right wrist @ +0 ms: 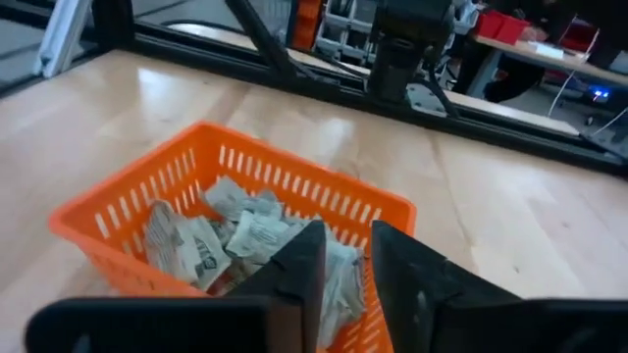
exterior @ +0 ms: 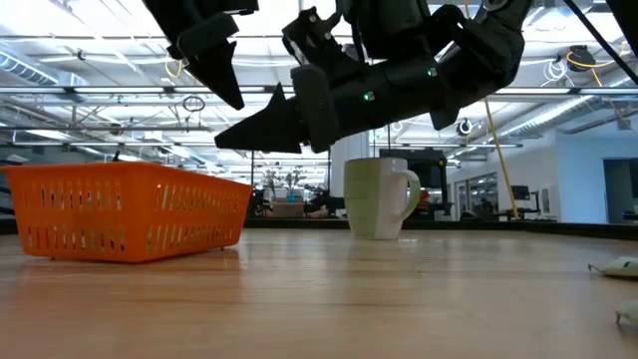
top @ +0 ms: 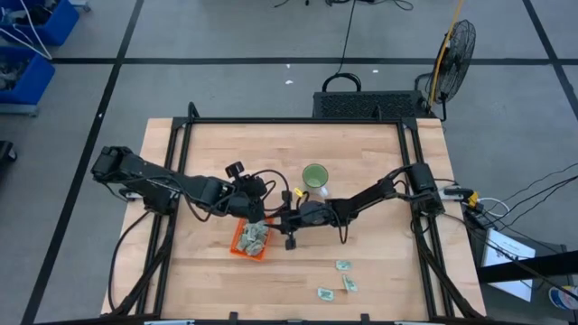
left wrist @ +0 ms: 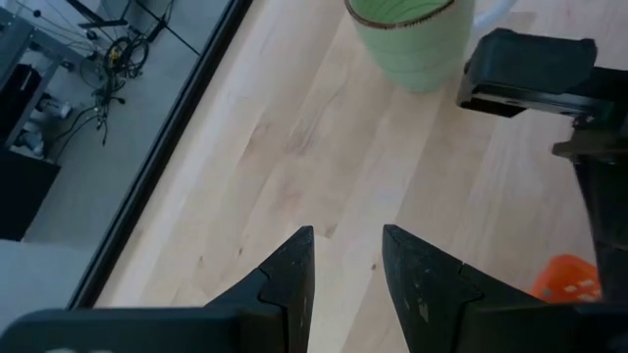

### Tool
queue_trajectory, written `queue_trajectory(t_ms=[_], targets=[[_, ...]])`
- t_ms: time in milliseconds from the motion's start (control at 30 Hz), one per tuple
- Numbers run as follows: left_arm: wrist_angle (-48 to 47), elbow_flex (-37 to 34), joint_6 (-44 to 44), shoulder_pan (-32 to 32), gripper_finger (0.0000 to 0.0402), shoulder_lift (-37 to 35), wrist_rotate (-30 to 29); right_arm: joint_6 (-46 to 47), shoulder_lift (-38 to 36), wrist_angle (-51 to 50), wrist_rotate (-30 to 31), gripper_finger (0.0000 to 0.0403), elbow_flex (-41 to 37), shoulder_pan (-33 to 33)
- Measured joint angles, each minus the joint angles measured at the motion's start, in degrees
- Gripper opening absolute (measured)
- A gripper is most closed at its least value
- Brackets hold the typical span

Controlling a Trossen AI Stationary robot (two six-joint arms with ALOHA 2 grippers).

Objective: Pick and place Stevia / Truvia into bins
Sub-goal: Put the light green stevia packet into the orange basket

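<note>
The orange basket point(top: 251, 239) point(right wrist: 137, 211) stands on the table left of centre, and several white and green sachets point(right wrist: 250, 235) lie piled inside it. Three more sachets point(top: 343, 265) lie flat on the wood near the front edge. My right gripper point(right wrist: 345, 230) point(top: 278, 224) hovers at the basket's right rim, almost level. It is open, nothing shows between its fingers, and the piled sachets lie below it. My left gripper point(left wrist: 347, 231) point(top: 257, 200) hangs open over bare wood between the basket and the green cup, slanting down, with nothing between its fingers.
A green cup with a handle point(top: 315, 176) point(exterior: 379, 196) stands upright just behind the two grippers. The table's black frame rail point(right wrist: 294, 69) runs beyond the basket. Bare wood lies between the basket and the loose sachets point(exterior: 613, 266).
</note>
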Motion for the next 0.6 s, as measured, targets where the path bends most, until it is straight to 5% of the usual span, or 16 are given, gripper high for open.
queue_trajectory(t_ms=[167, 333, 600], targets=[[0.0, 0.0, 1.3, 0.0, 0.0129, 0.0, 0.0, -4.2, -2.3, -5.7, -0.2, 0.0094, 0.0, 2.3], [0.0, 0.0, 1.1, 0.0, 0.0129, 0.0, 0.0, -4.9, -10.4, -27.4, -0.2, 0.0094, 0.0, 6.0], [0.0, 0.0, 1.1, 0.0, 0.0129, 0.0, 0.1, 14.8, -25.8, -59.1, -0.3, 0.0104, 0.0, 14.9]])
